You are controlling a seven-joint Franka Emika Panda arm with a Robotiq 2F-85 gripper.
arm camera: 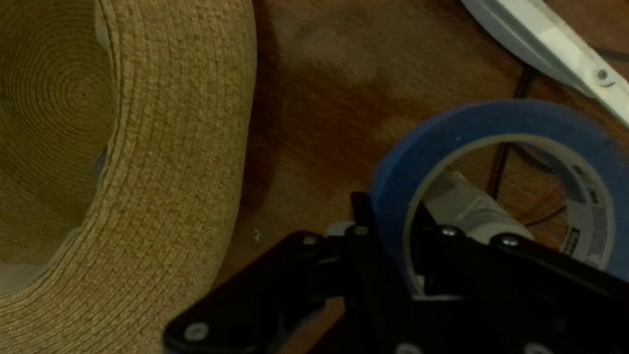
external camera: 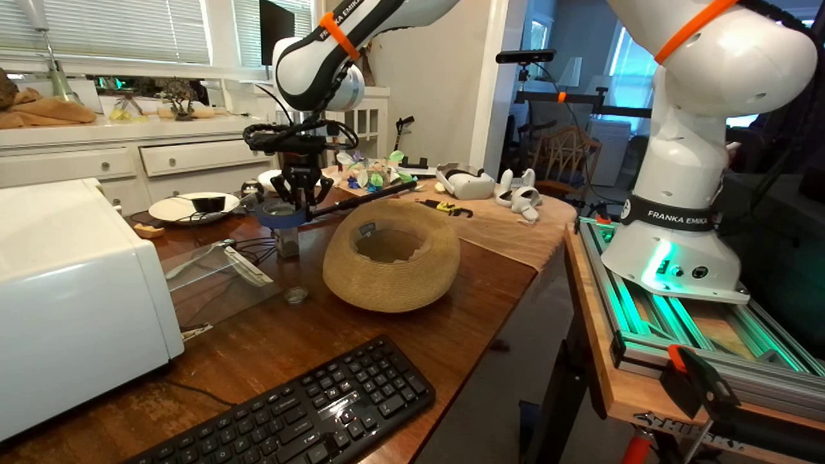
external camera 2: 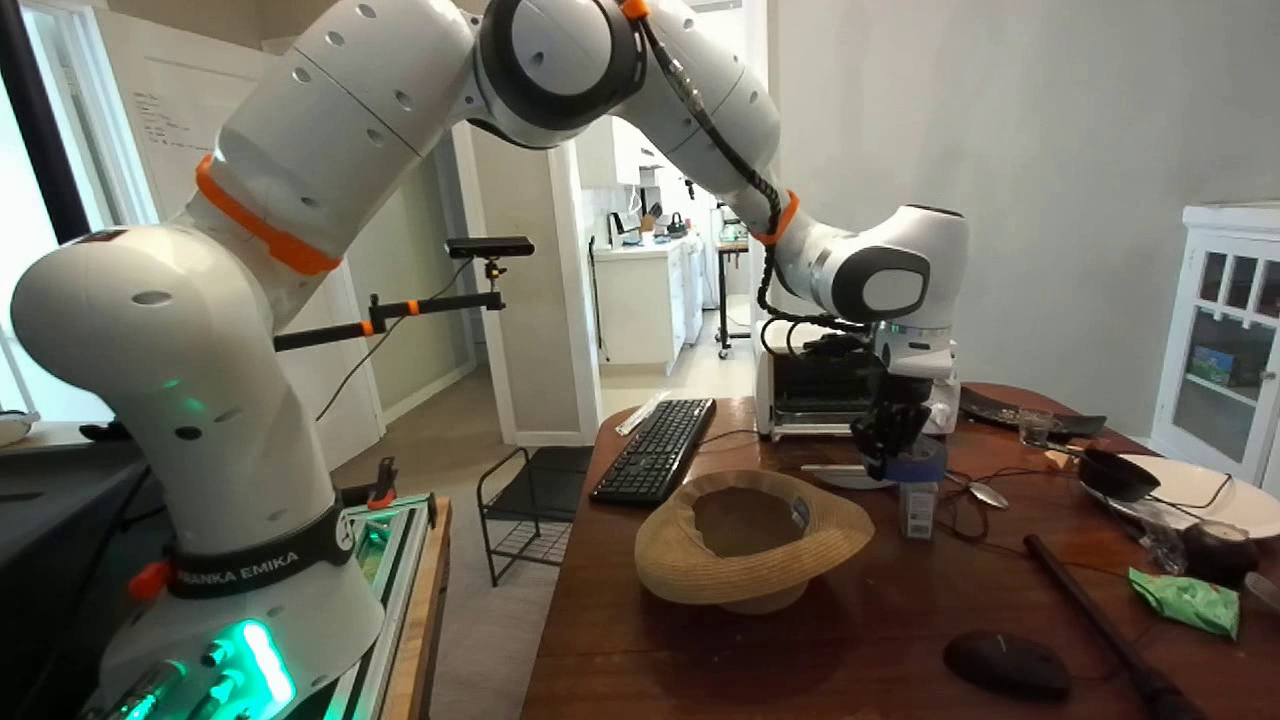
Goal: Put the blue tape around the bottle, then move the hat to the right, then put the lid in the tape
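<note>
Tape (external camera: 281,220): at the top of the bottle (external camera 2: 917,512), held off the tabletop (external camera: 258,351); we cannot tell whether it encircles the bottle.
End effector (arm camera: 392,216): pinching one side of the tape's wall, one jaw inside the hole, one outside.
Tape handling: we judge it light, stiff and hard to damage; this one-sided hold may let it tilt.
Bottle: upright, likely light and easily tipped, so we want a straight lowering.
Hat (external camera: 399,274): near the bottle, opening upward; we expect flexible straw, best pinched at the brim.
</note>
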